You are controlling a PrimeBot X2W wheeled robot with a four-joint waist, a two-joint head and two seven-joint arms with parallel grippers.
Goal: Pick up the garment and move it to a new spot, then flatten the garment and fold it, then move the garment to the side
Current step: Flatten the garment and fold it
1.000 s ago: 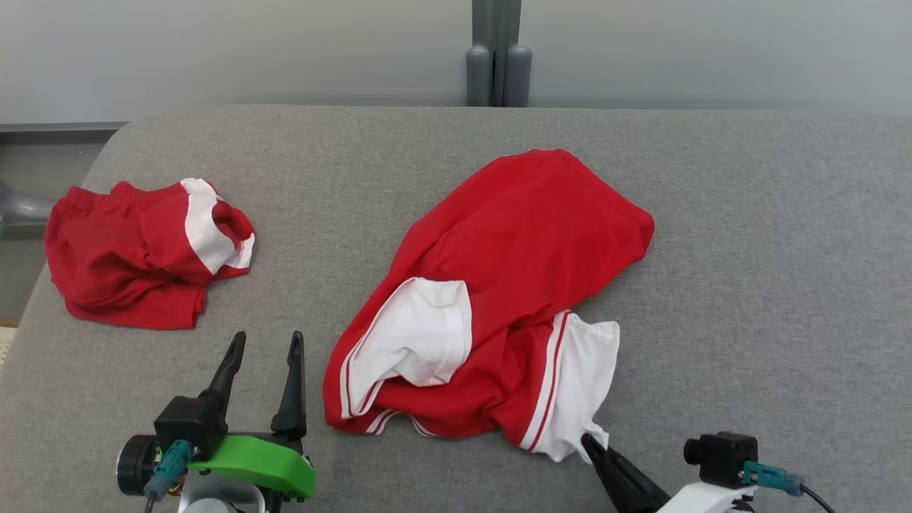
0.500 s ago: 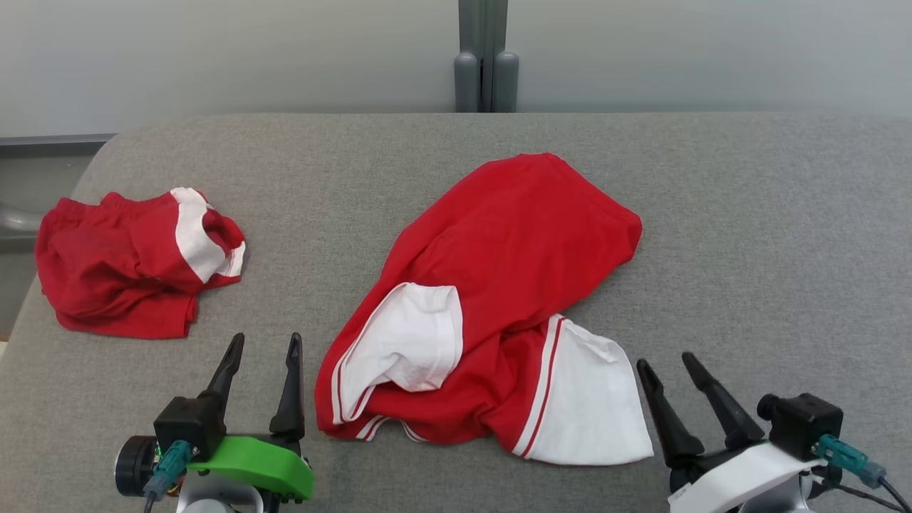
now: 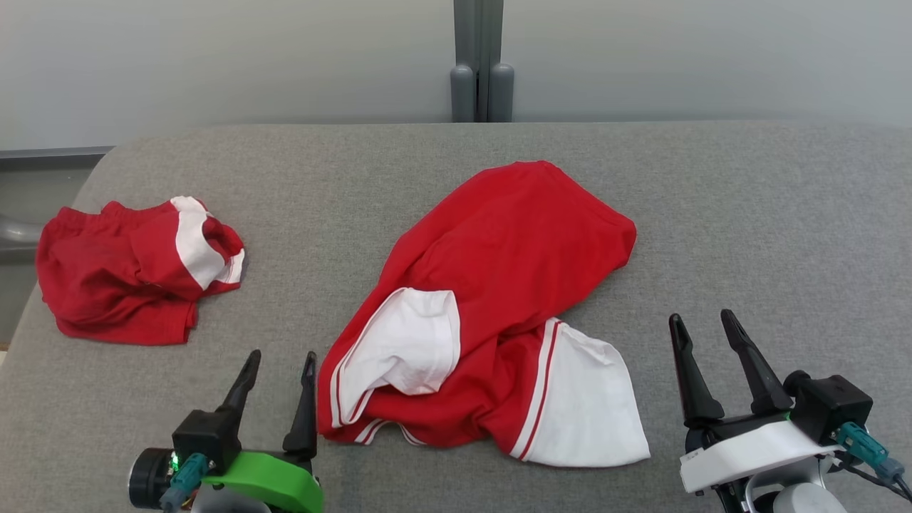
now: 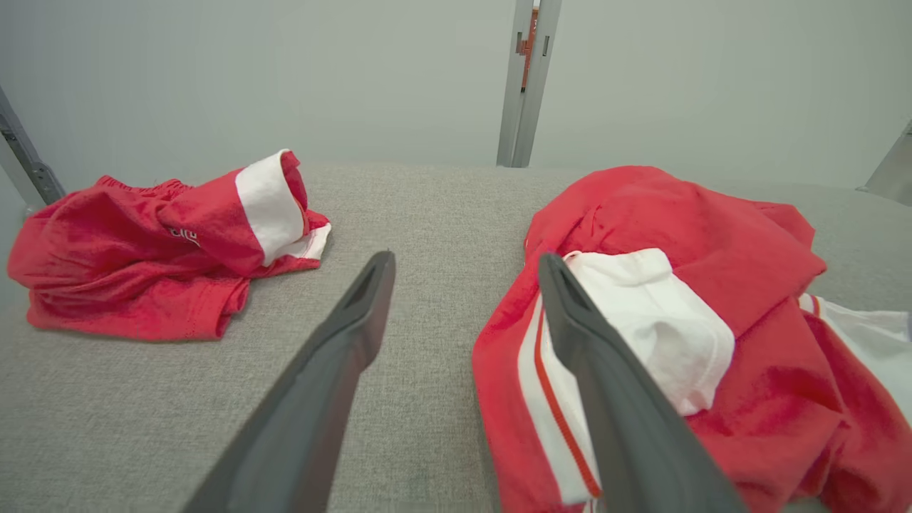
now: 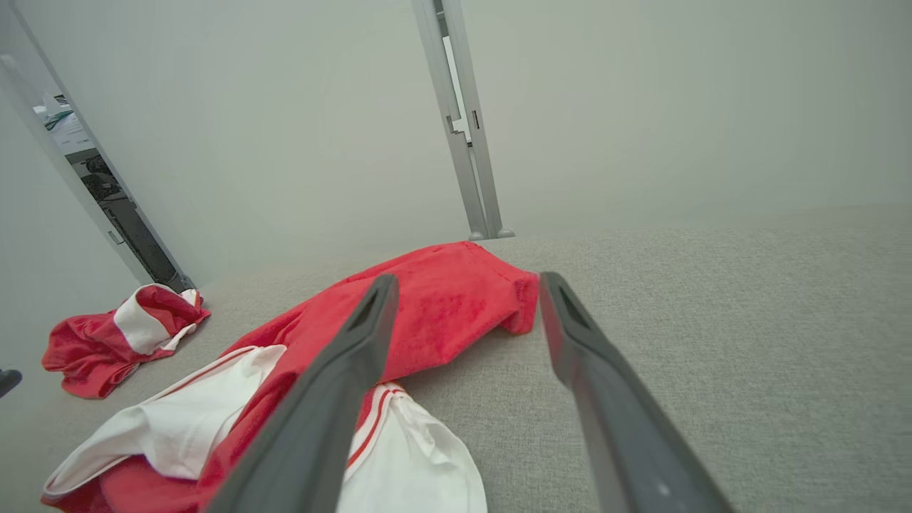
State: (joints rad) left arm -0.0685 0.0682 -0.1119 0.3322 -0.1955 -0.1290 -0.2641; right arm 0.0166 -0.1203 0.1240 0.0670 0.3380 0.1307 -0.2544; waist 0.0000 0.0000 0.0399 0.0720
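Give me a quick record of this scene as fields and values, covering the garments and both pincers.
grey surface: fabric-covered, holds both garments
main garment: red with white sleeves, crumpled, centre, not folded
second garment: red and white, bunched, far to robot's left
left pincer: open, empty, close beside main garment's left edge
right pincer: open, empty, right of main garment, apart from it
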